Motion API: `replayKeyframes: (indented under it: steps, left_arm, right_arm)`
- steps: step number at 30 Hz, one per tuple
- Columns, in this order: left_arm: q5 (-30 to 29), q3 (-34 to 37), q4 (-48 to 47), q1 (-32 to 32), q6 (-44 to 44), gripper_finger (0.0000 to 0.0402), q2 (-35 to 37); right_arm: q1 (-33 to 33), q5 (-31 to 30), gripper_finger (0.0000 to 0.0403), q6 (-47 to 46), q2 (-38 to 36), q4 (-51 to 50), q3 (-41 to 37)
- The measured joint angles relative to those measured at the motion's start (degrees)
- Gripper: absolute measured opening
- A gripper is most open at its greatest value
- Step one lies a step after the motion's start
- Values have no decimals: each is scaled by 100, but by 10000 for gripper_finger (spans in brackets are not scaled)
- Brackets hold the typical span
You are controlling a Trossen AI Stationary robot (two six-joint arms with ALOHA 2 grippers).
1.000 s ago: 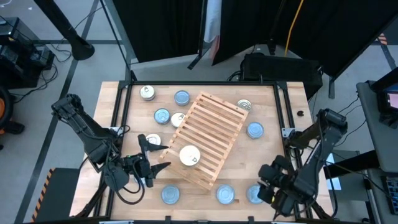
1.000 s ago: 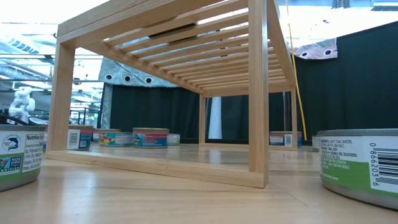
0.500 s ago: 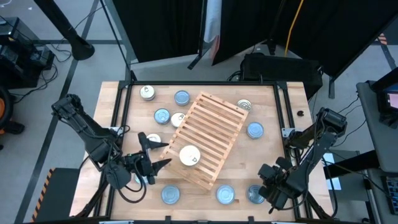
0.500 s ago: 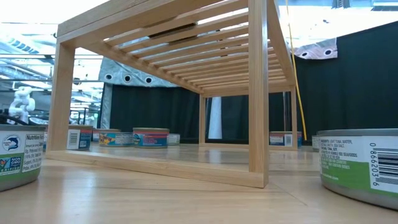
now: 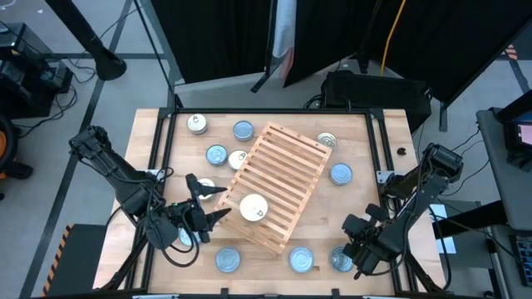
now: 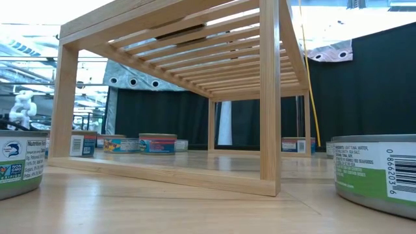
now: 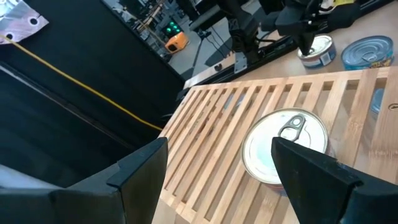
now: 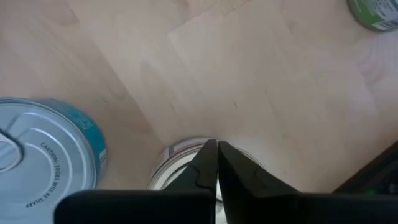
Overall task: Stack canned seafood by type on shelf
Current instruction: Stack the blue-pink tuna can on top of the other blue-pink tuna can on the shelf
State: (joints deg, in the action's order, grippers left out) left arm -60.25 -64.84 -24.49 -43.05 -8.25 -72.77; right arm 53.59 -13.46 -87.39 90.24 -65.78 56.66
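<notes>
The light-wood slatted shelf (image 5: 281, 184) stands aslant in the middle of the table. One white-topped tin (image 5: 253, 208) with a pull tab (image 7: 291, 127) rests on its near end. Other tins of canned seafood lie around it on the tabletop, among them blue tops (image 5: 216, 154) (image 5: 341, 174) and a silver one (image 5: 327, 141). My left gripper (image 5: 211, 217) hangs open just left of the shelf's near end, facing the white-topped tin (image 7: 284, 148). My right gripper (image 8: 217, 163) is shut, low over a tin (image 5: 341, 262) at the near right. My right gripper points its shut fingertips (image 8: 210, 160) down at the top of the near-right tin (image 8: 177, 158). The fingers themselves hide the spot, so I cannot tell whether they touch it. The tin sits flat on the table.
Two blue-topped tins (image 5: 228, 260) (image 5: 301, 260) lie along the near edge; one (image 8: 43, 149) is close beside my right gripper. White-topped tins (image 5: 197, 124) (image 5: 239, 159) lie at the far left. In the low view, large tins (image 6: 16, 162) (image 6: 377, 172) flank the shelf (image 6: 195, 97).
My right arm has come down a little, over the near-right tin.
</notes>
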Motion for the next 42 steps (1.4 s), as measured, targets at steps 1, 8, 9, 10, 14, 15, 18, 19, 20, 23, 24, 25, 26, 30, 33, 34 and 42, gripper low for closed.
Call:
replayKeyframes:
  steps: [1, 8, 9, 10, 14, 15, 18, 19, 20, 23, 24, 25, 26, 30, 33, 34, 42]
  left_arm:
    - [0, -2, 0, 0, 0, 293, 0]
    - [0, 0, 2, 0, 0, 293, 0]
    - [0, 0, 1, -3, 2, 293, 0]
    - [0, 0, 2, -4, 2, 293, 0]
    - [15, 0, 2, -4, 2, 293, 0]
    - [29, 0, 6, -4, 2, 293, 0]
    - [44, 0, 9, -4, 0, 293, 0]
    - [48, 0, 17, -4, -2, 293, 0]
    - [48, 0, 35, -4, -2, 293, 0]
    - [60, 0, 52, -4, -4, 293, 0]
    - [63, 0, 56, -4, -4, 293, -1]
    - [63, 0, 57, -4, -4, 293, -1]
    - [64, 0, 57, -4, -4, 293, -1]
    - [66, 0, 61, -4, -7, 293, 0]
    - [67, 0, 102, -4, -13, 293, -2]
    - [67, 0, 122, -4, -13, 293, -1]
    - [68, 0, 127, -4, -15, 293, -2]
  right_arm:
    - [-17, 1, 1, 53, 0, 6, 0]
    - [-108, 186, 1, 268, -2, 301, -171]
    - [-108, 171, 1, 295, -3, 404, -237]
    - [-108, 144, 1, 304, -23, 497, -308]
    - [-119, 322, 0, 256, 6, 787, -575]
    - [-108, 367, 0, 271, 24, 895, -638]
    - [-156, 535, 0, 316, -13, 1055, -747]
    - [-187, 557, 0, 322, 4, 1096, -798]
    - [-228, 619, 0, 323, 8, 1168, -855]
    - [-289, 654, 0, 329, 0, 1302, -933]
    - [-305, 653, 0, 356, 2, 1316, -955]
    - [-340, 656, 0, 375, 2, 1314, -965]
    - [-382, 648, 0, 397, 2, 1323, -965]
    - [-574, 710, 0, 301, 2, 1134, -777]
    - [-756, 1156, 0, -61, 2, 716, -365]
    - [-785, 1321, 0, -285, 2, 515, -196]
    - [-591, 1790, 21, -1968, 2, -1461, 1538]
